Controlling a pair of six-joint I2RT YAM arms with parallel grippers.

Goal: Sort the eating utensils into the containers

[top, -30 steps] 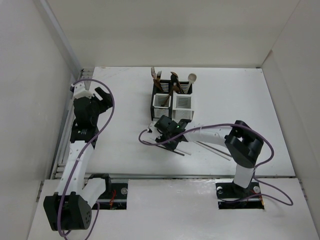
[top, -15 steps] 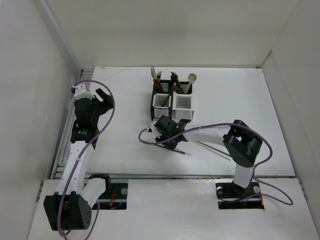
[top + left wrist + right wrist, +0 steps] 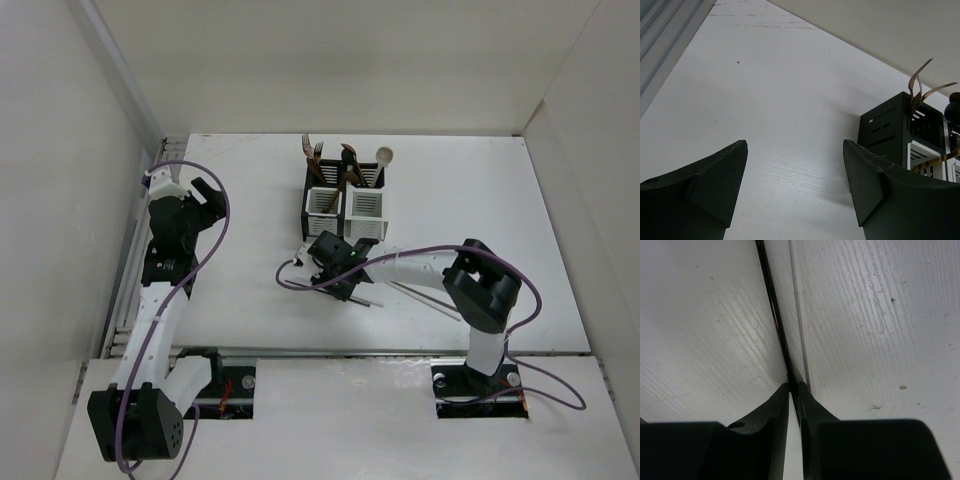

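Observation:
The two joined black-and-white containers [image 3: 345,207] stand at the table's back middle, holding forks [image 3: 314,155], a dark spoon [image 3: 349,156] and a pale wooden spoon [image 3: 384,155]. My right gripper [image 3: 338,274] is low over the table just in front of them. It is shut on a dark chopstick [image 3: 772,305], which lies close to the white surface; its end pokes out to the right [image 3: 372,302]. The jaws [image 3: 794,386] pinch it tightly. Another thin chopstick [image 3: 425,299] lies on the table further right. My left gripper [image 3: 200,195] is open and empty at the far left [image 3: 795,145].
The containers also show in the left wrist view [image 3: 900,125], with fork tines [image 3: 920,85] above them. A thin grey line [image 3: 797,315] runs beside the held chopstick; I cannot tell whether it is a shadow or a stick. A metal rail [image 3: 135,250] runs along the left edge.
The right arm's elbow has drifted slightly left and the dark chopstick's free end has shifted a little to the back. The left gripper nudged slightly and then stayed still.

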